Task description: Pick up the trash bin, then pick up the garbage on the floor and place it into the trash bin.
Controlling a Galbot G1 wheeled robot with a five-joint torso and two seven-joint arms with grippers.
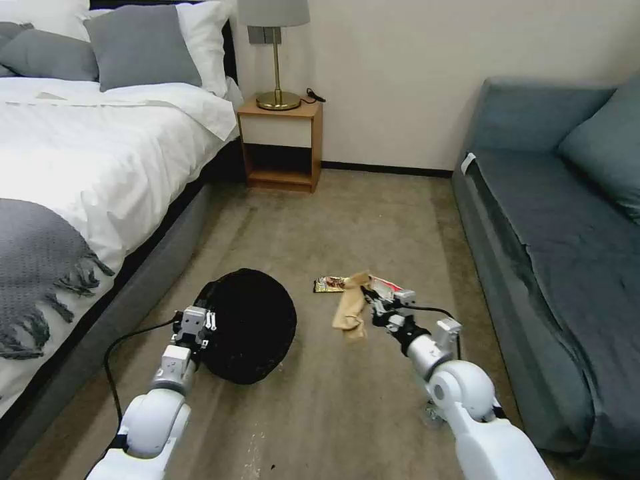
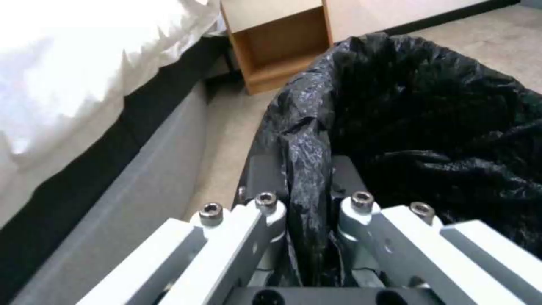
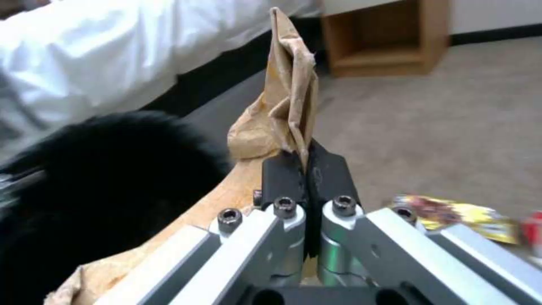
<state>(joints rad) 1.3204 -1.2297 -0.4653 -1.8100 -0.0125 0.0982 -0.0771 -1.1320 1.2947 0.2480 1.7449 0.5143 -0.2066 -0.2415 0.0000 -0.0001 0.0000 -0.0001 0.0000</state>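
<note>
The trash bin, covered by its black bag liner, hangs above the carpet at lower left of the head view. My left gripper is shut on the bin's lined rim. To its right my right gripper is shut on the tan paper bag, which dangles off the floor; in the right wrist view the bag sticks out from the closed pads. A yellow-brown snack wrapper and a red-and-white packet lie on the carpet behind the bag.
A bed with a grey base runs along the left. A wooden nightstand with a lamp stands at the back wall. A blue-grey sofa lines the right. Open carpet lies between them.
</note>
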